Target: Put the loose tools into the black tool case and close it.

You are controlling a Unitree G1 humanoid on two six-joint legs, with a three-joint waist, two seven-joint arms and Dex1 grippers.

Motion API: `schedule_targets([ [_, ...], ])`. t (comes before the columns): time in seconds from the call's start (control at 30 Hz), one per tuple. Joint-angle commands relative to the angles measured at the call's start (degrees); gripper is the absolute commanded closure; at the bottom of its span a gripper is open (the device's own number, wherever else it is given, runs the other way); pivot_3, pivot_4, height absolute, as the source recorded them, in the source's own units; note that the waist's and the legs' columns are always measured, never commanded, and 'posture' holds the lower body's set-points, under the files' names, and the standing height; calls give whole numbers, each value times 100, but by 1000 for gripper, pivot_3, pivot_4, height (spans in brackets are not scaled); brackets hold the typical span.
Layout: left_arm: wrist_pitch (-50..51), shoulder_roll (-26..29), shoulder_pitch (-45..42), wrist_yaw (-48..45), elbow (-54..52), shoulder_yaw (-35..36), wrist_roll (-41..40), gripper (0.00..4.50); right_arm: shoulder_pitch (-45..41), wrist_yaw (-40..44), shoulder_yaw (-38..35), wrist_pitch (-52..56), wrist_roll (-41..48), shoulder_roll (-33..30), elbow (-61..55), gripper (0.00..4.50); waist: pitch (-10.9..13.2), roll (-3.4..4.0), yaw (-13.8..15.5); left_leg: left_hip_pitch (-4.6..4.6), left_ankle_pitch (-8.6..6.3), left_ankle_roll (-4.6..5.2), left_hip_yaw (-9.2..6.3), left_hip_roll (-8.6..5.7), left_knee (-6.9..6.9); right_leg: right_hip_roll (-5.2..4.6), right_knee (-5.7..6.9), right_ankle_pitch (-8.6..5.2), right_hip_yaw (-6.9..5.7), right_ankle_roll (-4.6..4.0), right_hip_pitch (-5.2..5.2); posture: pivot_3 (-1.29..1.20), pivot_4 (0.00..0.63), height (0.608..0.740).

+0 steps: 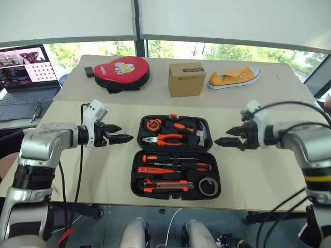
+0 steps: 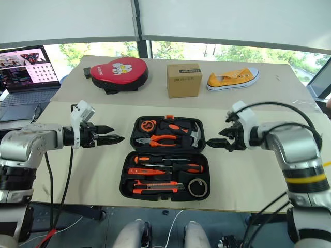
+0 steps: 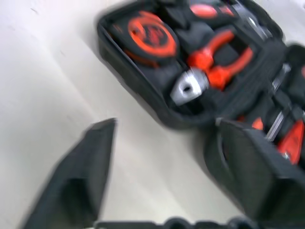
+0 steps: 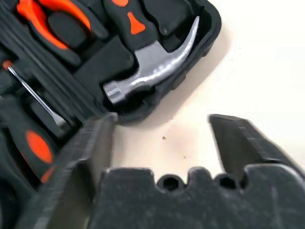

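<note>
This looks like an office or robotics lab used for tabletop trials; two pale work tables [image 1: 103,170] stand pushed together before a wide band of windows [image 1: 232,50] with white roller blinds [image 1: 222,20] drawn most of the way down and green trees beyond; an open laptop [image 1: 27,72] with a lit screen sits on a side desk at the left; a small cardboard box [image 1: 186,78], a yellow canvas sneaker [image 1: 234,77] and a red padded pouch [image 1: 122,72] lie along the far table like test props; cables [image 1: 80,175] trail below the table edge.

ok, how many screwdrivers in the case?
3, all in the black tool case's near half: upper screwdriver, handle left; middle screwdriver, handle right; slim orange tester just below. None look hidden.
</note>
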Motion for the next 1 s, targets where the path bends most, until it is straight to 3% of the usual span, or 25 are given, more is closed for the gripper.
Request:
schedule_targets([
  [0.03, 367, -384, -437, 599, 281, -119, 173, 12, -705, -391, 312, 247, -270, 250, 601, 68, 0, -1, -5, -1, 0, 0, 0, -1, 0, 0, 1, 0, 0, 0, -1, 0, 150, 740],
  [0.2, 164, -894, -819, 1116, 1010, -158, 458, 12, -1348, -798, 364, 1, -514, 804, 1666, 68, 1, -2, -11, -19, 3, -3, -1, -2, 2, 0, 9, 1, -1, -1, -17, 0, 150, 740],
  [0.43, -186, -1251, -1010, 1455, 1599, -63, 667, 12, -1649, -1081, 534, -481, -953, 1107, 2666, 68, 1, -2, -14, -28, 3, -3, 1, -3, 2, -2, 33, 1, -4, 0, -20, 0, 150, 740],
  [0.6, -123, -1365, -1000, 1320, 1634, -66, 543, 0, -1681, -999, 646, -488, -1052, 1178, 2871, 1479, 1, -2, -44, -27, 3, -4, 0, -2, 3, -2, 37, 1, -6, 0, -20, 0, 150, 740],
  [0.7, -134, -1456, -1013, 1285, 1697, -61, 521, 853, -1704, -1050, 681, -548, -1130, 1254, 3025, 2527, 1, -2, -29, -27, 4, -5, 0, -3, 5, -2, 37, 1, -8, 0, -17, 0, 150, 740],
  [0.73, -165, -1494, -1017, 1234, 1729, -62, 507, 978, -1709, -1056, 696, -566, -1154, 1268, 3065, 2654, 1, -2, -31, -27, 4, -5, 0, -3, 9, -2, 38, 1, -9, 0, -15, 0, 150, 740],
  [0.9, -315, -1592, -1145, 1132, 2181, -91, 622, 3037, -1735, -1077, 667, -458, -1140, 1313, 3144, 4471, 1, -2, -17, -26, 4, -5, 2, -2, 29, -2, 33, 1, -14, 0, -11, 0, 150, 740],
  [1.0, -448, -1598, -1180, 1101, 2404, -97, 692, 4052, -1719, -1101, 570, -353, -1065, 1353, 3132, 4500, 1, -2, 11, -21, 3, -4, 1, -4, 38, -3, 34, 1, -15, 0, -4, 0, 150, 740],
])
